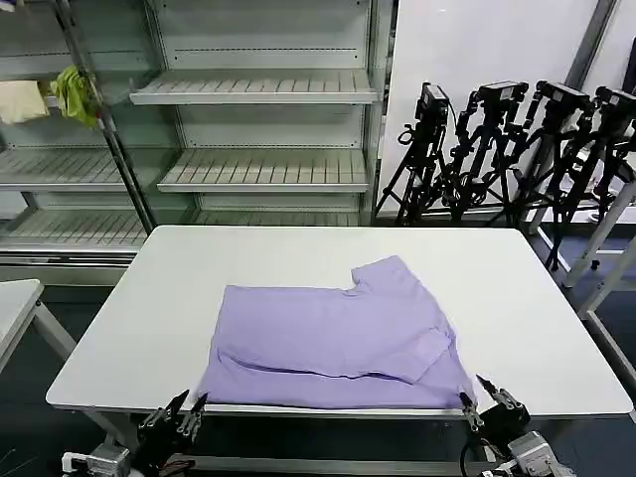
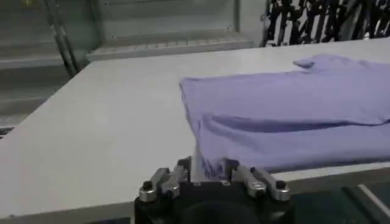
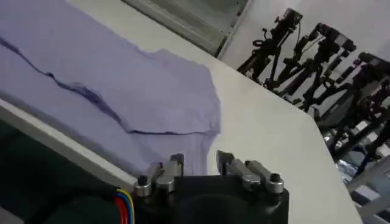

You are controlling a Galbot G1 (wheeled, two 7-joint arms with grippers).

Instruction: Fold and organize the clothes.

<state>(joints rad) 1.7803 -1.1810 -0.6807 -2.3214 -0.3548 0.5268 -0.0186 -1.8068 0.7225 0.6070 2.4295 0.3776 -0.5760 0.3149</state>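
Note:
The clothes are one lavender T-shirt (image 1: 328,338) lying partly folded on the white table (image 1: 248,258), its bottom hem at the left end and a sleeve folded over on the right. My left gripper (image 1: 187,404) sits at the shirt's near left corner, open, with the fabric corner (image 2: 201,159) lying between its fingers; the left wrist view shows this gripper (image 2: 208,167) close up. At the near right corner my right gripper (image 1: 481,397) is open too, and the right wrist view has the gripper (image 3: 200,161) with the shirt's edge (image 3: 109,79) reaching into its gap.
Bare tabletop surrounds the shirt on the left, right and far sides. Behind the table stand metal shelves (image 1: 258,89), with a yellow-green cloth (image 1: 75,94) and a cream cloth (image 1: 20,99) at upper left. Camera tripods (image 1: 517,149) crowd the back right. A smaller table (image 1: 15,298) stands left.

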